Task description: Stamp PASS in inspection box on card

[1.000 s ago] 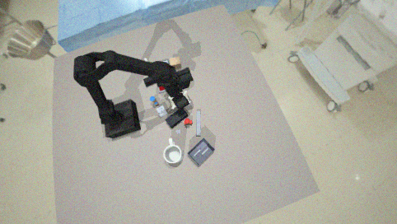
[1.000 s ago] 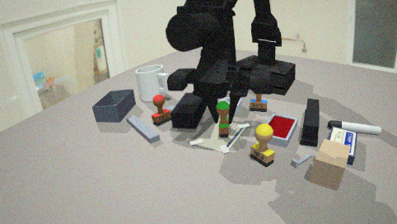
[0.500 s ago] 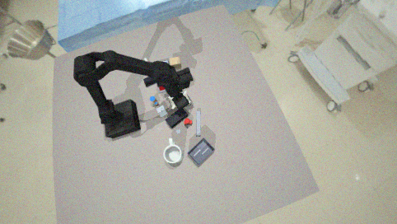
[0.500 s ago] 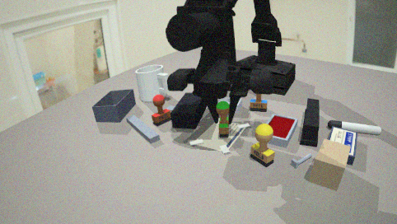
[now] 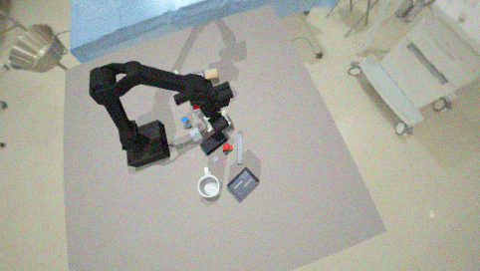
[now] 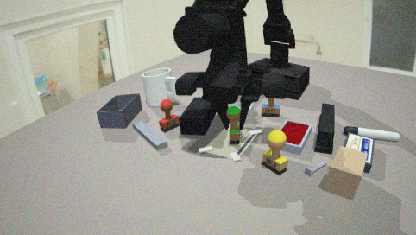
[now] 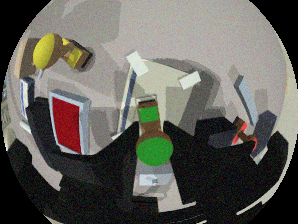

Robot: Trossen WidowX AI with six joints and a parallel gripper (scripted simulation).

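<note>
The gripper [image 6: 234, 125] [image 7: 151, 126] is shut on the green-topped stamp [image 6: 234, 126] [image 7: 154, 151], which is upright over the card [image 6: 217, 149] [image 7: 172, 72]. The stamp's dark base is at the card's surface or just above it; I cannot tell whether they touch. A bit of printed outline shows beside the base in the wrist view; the rest of the box and any print are hidden under the stamp. White clips hold down the card's corners. The red ink pad [image 6: 295, 133] [image 7: 66, 122] lies open beside the card. The lettering on the held stamp is not readable.
A yellow stamp [image 6: 276, 147] [image 7: 75, 56], a red stamp [image 5: 227, 147] [image 6: 168, 122] and a blue stamp [image 6: 271, 110] stand around the card. A mug [image 5: 209, 187], a dark tray [image 6: 120, 113], a grey bar [image 6: 149, 135], a wooden block [image 6: 345, 173] and a marker [image 6: 377, 134] lie farther out.
</note>
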